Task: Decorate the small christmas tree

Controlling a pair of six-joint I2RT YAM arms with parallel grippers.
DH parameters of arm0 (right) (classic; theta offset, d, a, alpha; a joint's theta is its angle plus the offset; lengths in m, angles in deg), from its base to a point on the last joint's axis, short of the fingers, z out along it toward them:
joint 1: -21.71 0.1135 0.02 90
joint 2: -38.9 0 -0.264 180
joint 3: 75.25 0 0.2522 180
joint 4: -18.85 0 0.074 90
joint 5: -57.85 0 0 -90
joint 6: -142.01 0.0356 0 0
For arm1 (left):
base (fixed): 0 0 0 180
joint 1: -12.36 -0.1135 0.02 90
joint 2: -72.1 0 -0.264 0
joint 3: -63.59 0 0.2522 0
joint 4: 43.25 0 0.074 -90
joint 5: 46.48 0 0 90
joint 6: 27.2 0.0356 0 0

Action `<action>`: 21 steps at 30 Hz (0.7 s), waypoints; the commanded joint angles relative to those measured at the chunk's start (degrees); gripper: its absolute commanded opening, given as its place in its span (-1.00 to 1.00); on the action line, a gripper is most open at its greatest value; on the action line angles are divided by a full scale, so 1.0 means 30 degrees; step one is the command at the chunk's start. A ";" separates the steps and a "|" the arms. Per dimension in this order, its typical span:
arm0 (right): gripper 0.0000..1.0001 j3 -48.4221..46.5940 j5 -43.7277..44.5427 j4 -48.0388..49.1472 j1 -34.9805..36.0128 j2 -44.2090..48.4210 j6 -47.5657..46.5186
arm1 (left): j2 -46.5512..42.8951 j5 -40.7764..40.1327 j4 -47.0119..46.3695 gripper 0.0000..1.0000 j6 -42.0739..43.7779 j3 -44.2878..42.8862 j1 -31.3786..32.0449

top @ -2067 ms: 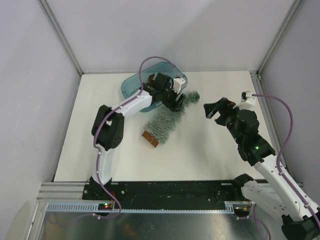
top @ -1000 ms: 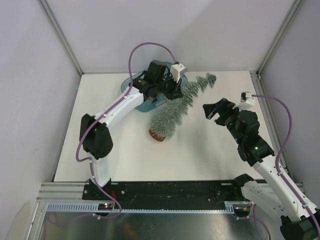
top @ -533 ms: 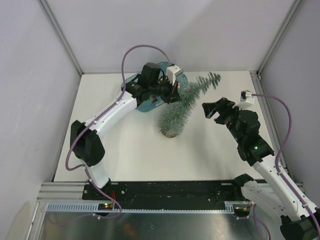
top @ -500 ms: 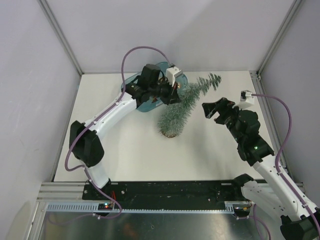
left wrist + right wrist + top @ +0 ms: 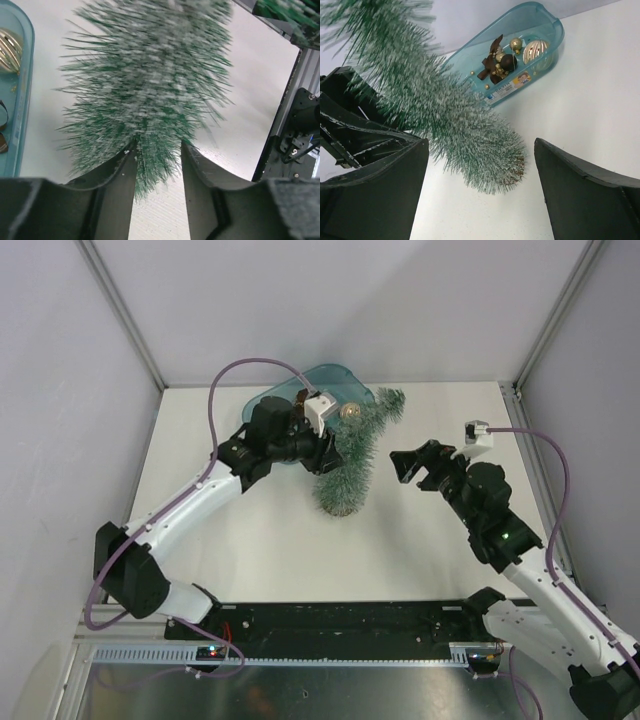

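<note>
The small christmas tree (image 5: 348, 465) stands on its base mid-table, its tip toward the back right; it also fills the left wrist view (image 5: 150, 80) and shows in the right wrist view (image 5: 460, 130). My left gripper (image 5: 330, 452) sits against the tree's left side. Its jaws (image 5: 159, 147) are parted, with only needle tips and bare table between them. My right gripper (image 5: 412, 462) hovers to the right of the tree, wide open (image 5: 480, 145) and empty, facing the tree's lower part.
A teal tub (image 5: 335, 375) lies behind the tree at the back. It holds a gold bauble (image 5: 536, 50), a dark bauble (image 5: 508, 61) and a brown star-shaped ornament (image 5: 492, 62). Grey walls close in the table on three sides.
The left arm raised the lying tree onto its base. Its jaws, shut on the tree before, have parted. The right gripper edged left toward the tree.
</note>
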 commanded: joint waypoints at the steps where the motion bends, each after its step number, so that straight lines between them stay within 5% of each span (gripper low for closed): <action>1: 0.82 -0.0039 0.0502 0.0955 0.0377 -0.0060 -0.0408 | -0.0861 -0.0781 -0.0561 -0.02 -0.0227 0.0746 0.0116; 8: 0.82 -0.0058 0.0605 0.1387 0.0657 -0.0125 -0.0432 | -0.0934 -0.2229 -0.0589 0.45 -0.0041 0.1251 0.0077; 21: 0.82 -0.0041 0.0442 0.2006 0.0918 -0.0957 -0.0416 | -0.3129 -0.1686 0.0762 0.98 0.0351 0.2478 -0.0178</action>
